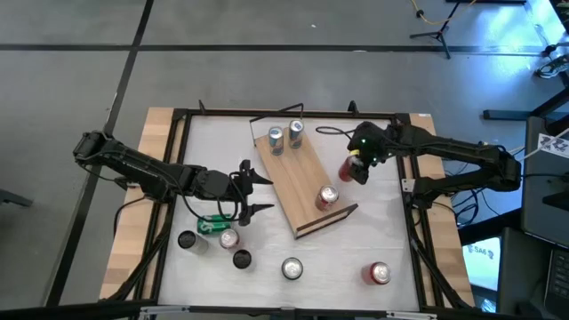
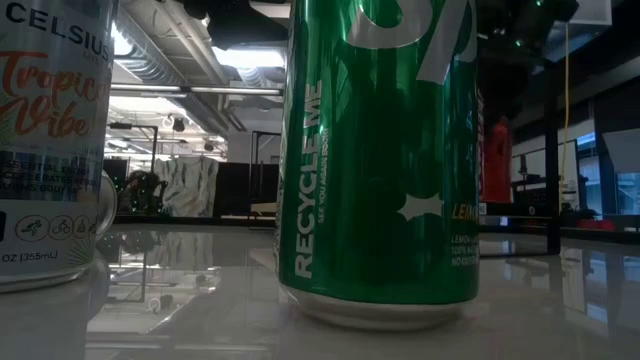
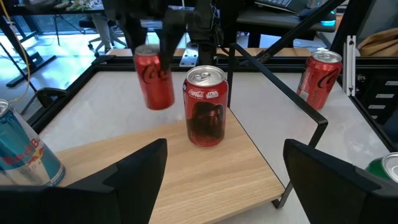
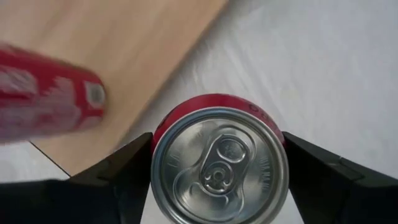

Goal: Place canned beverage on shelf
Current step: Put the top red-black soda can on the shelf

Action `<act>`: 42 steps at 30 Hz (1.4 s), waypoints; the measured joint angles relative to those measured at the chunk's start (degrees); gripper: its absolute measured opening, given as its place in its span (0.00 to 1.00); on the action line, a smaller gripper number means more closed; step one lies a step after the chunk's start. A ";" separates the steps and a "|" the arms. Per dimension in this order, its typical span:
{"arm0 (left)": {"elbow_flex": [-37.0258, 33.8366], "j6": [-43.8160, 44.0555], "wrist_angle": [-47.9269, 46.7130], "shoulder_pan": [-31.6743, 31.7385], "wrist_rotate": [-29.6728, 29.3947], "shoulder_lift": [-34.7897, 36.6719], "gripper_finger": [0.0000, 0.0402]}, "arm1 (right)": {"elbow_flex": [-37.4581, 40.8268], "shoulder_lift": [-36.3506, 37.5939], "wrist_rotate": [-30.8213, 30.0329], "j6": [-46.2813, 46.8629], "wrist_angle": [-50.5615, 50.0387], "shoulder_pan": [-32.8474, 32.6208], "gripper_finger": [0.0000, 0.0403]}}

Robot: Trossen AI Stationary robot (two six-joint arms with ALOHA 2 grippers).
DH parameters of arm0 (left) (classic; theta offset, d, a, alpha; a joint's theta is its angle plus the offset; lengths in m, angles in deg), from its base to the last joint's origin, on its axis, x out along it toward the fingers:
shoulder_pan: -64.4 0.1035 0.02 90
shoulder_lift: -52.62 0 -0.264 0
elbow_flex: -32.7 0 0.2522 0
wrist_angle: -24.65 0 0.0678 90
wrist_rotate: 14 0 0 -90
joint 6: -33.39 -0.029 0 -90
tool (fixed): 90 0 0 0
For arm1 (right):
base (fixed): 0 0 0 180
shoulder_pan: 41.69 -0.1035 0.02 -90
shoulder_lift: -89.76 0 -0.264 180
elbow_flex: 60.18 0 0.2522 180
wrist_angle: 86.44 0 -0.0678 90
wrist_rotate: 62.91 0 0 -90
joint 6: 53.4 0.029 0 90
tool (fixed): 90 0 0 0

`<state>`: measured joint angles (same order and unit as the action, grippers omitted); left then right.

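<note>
High view: right hand (image 1: 356, 169) holds a red aluminium cola can (image 1: 348, 167) just beside the long light-wood shelf board (image 1: 298, 182), over white tabletop (image 1: 382, 222); two silver-blue cans and one red can already stand on the board. Left hand (image 1: 253, 194) waits near a green can, fingers spread, empty. Low view: glossy green can close up, reflective tabletop. Left wrist view: carried can hangs tilted beside the standing red can (image 3: 206, 106); matte wood grain. Right wrist view: fingers press both sides of the can's brushed silver lid. Judgement: transport step; next, bring the can over free board, level it, lower, release.
</note>
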<state>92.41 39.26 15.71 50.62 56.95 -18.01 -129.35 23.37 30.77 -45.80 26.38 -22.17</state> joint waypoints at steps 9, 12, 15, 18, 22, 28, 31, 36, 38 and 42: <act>0.00 0.00 0.00 -0.02 0.00 0.00 0.78 | -10.41 0.08 2.21 -1.39 -0.83 0.00 0.74; 0.00 0.00 -0.02 0.00 -0.01 0.00 0.78 | -13.11 0.03 3.85 -2.52 -0.75 -0.01 0.74; 0.00 0.00 -0.02 -0.01 -0.01 0.00 0.78 | -15.48 -0.69 5.13 -3.64 -0.16 -0.04 0.74; 0.00 0.00 0.00 0.00 -0.09 -0.02 0.78 | -17.41 -2.20 5.60 -5.39 -0.40 -0.04 0.74; 0.01 0.00 0.03 -0.01 -1.19 0.00 0.78 | -19.20 -5.44 9.14 -7.94 1.39 -0.07 0.74; 0.02 0.00 0.04 -0.02 -1.36 0.00 0.78 | -21.43 -11.16 13.54 -12.91 3.77 -0.19 0.74; 0.00 0.00 0.04 -0.01 -1.36 0.00 0.78 | -22.64 -13.81 13.84 -15.21 4.14 -1.49 0.74; 0.00 0.00 0.04 -0.02 -1.36 0.00 0.78 | -23.70 -17.44 13.45 -18.45 4.63 -5.28 0.75; 0.00 0.00 0.04 -0.02 -1.36 0.00 0.78 | -23.71 -18.67 13.52 -18.47 5.92 -6.93 0.75; 0.01 0.00 0.04 -0.02 -1.36 0.00 0.78 | -23.75 -20.65 13.58 -18.62 8.48 -9.78 0.75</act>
<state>92.43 39.26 15.75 50.60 55.60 -18.01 -153.10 2.72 44.35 -64.42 34.85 -31.94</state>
